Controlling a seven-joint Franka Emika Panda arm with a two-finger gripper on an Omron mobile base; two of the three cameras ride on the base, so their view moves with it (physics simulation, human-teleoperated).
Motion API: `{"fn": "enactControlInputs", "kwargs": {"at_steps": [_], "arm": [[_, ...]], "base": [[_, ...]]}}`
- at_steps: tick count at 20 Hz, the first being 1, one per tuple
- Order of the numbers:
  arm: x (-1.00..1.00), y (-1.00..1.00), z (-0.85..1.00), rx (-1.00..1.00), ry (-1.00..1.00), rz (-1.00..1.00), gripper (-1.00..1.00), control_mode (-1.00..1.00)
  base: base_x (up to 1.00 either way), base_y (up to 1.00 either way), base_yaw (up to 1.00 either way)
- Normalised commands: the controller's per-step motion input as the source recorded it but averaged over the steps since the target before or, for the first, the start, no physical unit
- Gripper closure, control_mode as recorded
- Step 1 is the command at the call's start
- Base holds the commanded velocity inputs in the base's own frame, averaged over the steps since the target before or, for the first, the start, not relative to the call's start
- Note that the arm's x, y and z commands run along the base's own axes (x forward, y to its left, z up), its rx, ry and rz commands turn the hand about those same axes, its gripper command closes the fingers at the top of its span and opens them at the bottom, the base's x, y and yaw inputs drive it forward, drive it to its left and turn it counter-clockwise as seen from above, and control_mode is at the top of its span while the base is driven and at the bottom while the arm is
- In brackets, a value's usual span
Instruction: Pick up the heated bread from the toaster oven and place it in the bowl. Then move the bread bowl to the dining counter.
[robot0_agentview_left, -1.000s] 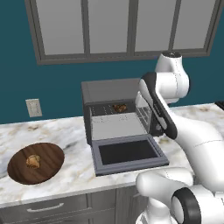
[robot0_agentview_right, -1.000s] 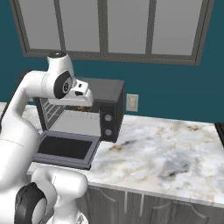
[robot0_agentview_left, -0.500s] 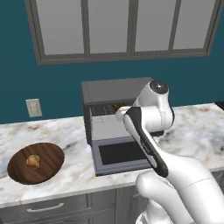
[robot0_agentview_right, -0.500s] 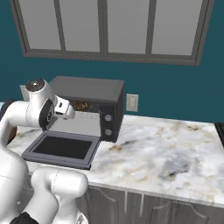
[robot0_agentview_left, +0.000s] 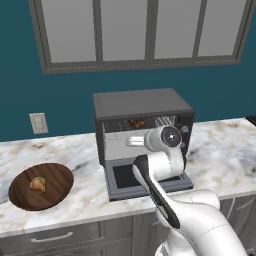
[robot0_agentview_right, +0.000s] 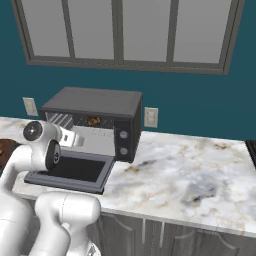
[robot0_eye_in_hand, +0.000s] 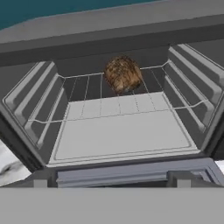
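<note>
The toaster oven stands on the marble counter with its front door dropped flat. On the wire rack at the back lies the heated bread, a dark brown speckled chunk. My gripper hovers over the door just outside the cavity, pointing in at the bread. It is open, with nothing between its fingers. The hand sits level with the opening. The wooden bowl rests far left on the counter, holding a golden-tan piece. The dining counter is out of view.
The marble counter stretches right of the oven, with grey drawers beneath it. Wall outlets sit on the teal wall. A multi-pane window sits above. The oven's knobs face front right.
The arm has swung down from beside the oven's top to in front of the open cavity, the hand now facing in. The jaws have spread a little wider. Bread and bowl have not moved.
</note>
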Motion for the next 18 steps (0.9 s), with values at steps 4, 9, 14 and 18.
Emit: {"fn": "enactControlInputs", "kwargs": {"at_steps": [4, 9, 14, 18], "arm": [[0.28, 0.0, 0.0, 0.0, -0.2, -0.08, -1.0, -1.0], [0.2, 0.0, 0.0, 0.0, -0.07, -0.04, -1.0, -1.0], [0.29, 0.0, 0.01, 0.0, -0.01, -0.01, -1.0, -1.0], [0.42, 0.0, 0.0, 0.0, 0.0, 0.0, -1.0, -1.0]], "base": [[0.0, 0.0, 0.0], [0.0, 0.0, 0.0], [0.0, 0.0, 0.0], [0.0, 0.0, 0.0]]}}
